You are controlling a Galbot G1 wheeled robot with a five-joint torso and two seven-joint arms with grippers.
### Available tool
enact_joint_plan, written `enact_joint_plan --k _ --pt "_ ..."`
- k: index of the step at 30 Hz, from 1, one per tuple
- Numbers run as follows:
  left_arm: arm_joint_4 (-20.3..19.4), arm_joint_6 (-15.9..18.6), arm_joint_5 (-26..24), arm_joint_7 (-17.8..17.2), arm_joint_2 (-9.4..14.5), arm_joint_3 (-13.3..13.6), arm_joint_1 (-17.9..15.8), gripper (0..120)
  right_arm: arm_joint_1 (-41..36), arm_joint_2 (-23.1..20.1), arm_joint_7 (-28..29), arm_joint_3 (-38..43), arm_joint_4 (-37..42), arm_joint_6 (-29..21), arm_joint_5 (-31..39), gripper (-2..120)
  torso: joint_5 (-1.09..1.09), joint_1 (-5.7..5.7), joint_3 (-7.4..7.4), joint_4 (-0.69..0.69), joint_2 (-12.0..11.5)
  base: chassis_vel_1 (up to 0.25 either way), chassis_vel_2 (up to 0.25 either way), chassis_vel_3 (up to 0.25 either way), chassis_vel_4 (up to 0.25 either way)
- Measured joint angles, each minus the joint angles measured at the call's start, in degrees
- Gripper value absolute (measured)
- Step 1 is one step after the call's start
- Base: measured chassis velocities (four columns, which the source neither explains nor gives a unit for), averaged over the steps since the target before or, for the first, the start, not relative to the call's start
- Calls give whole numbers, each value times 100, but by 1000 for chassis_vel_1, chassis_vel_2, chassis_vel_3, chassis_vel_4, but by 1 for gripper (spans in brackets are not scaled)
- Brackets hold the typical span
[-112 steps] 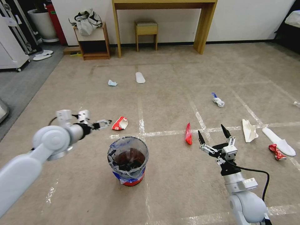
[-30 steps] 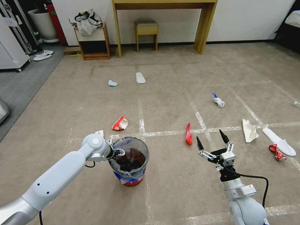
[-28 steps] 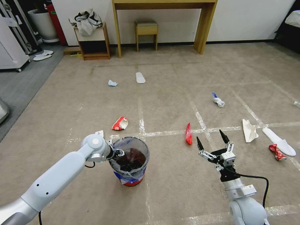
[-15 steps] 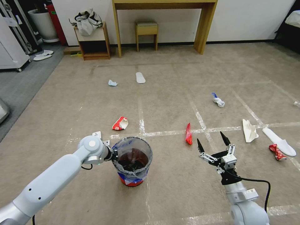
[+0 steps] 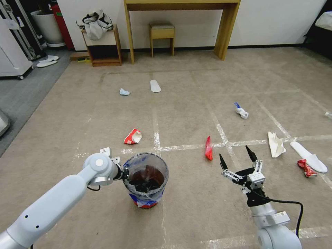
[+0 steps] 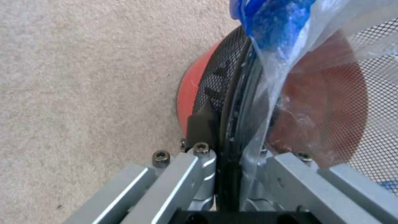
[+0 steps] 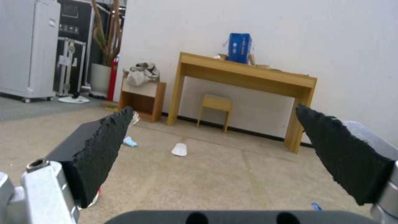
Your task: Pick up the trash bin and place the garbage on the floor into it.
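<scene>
The trash bin [image 5: 147, 180], red with a bluish bag liner, is on the beige floor [image 5: 193, 103] in front of me. My left gripper [image 5: 125, 173] is shut on its near-left rim; the left wrist view shows the fingers pinching rim and liner [image 6: 232, 124] above the red bin wall [image 6: 188, 93]. I cannot tell whether the bin is off the carpet. My right gripper [image 5: 238, 157] hangs open and empty to the right [image 7: 211, 149]. Garbage lies around: a red-and-white carton [image 5: 132, 136], a red wrapper [image 5: 208, 148], a blue mask [image 5: 124, 92], a white slipper [image 5: 155, 85].
More litter lies right: a white-blue wrapper [image 5: 241, 110], white paper [image 5: 276, 144], a slipper [image 5: 309, 157], a red wrapper [image 5: 306, 168]. A wooden table [image 5: 226, 31], a stool [image 5: 162, 33] and a side cabinet [image 5: 102, 48] line the far wall. Grey carpet [image 5: 20, 93] borders the left.
My left arm swung in from left of the bin and closed on its rim. The bin has since shifted slightly right and nearer. The right arm drifted a little right.
</scene>
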Motion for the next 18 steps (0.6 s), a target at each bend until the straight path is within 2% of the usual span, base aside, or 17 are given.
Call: enact_joint_plan --k 2,4,6,7,8,10,11,13,14,16,17,18 --pt "-29 -48 64 23 16 -55 51 1 11 3 0 -5 -6 0 1 100 0 0 0 0 0 0 0 0 0" --pt "-146 -129 100 24 52 -260 139 1 31 6 0 -16 -6 -10 8 100 0 0 0 1 0 0 0 0 0" --pt "-219 -153 76 17 76 -351 168 1 38 7 1 -17 -5 -16 11 100 0 0 0 1 0 0 0 0 0" --pt "-369 -178 -6 -20 142 -528 229 1 53 8 1 -17 -5 -26 13 100 0 0 0 0 0 0 0 0 0" --pt "-369 -178 -6 -20 142 -528 229 1 53 8 1 -17 -5 -26 13 100 0 0 0 0 0 0 0 0 0" --pt "-685 -239 -157 -115 292 -823 373 1 83 13 7 -9 -5 -41 41 100 0 0 0 0 0 0 0 0 0" --pt "-685 -239 -157 -115 292 -823 373 1 83 13 7 -9 -5 -41 41 100 0 0 0 0 0 0 0 0 0" --pt "-1125 -296 -357 -199 515 -1202 641 1 127 15 32 10 -34 -64 64 100 1 0 -1 0 0 0 0 0 0" --pt "-1125 -296 -357 -199 515 -1202 641 1 127 15 32 10 -34 -64 64 100 1 0 -1 0 0 0 0 0 0" --pt "-1513 -395 -467 -314 740 -1531 932 1 150 18 49 22 -76 -70 71 100 0 0 -1 1 0 0 0 0 0" --pt "-1513 -395 -467 -314 740 -1531 932 1 150 18 49 22 -76 -70 71 100 0 0 -1 1 0 0 0 0 0" --pt "-1643 -443 -482 -342 814 -1666 1048 1 151 25 52 23 -81 -76 74 100 1 0 -1 1 0 0 0 0 0"
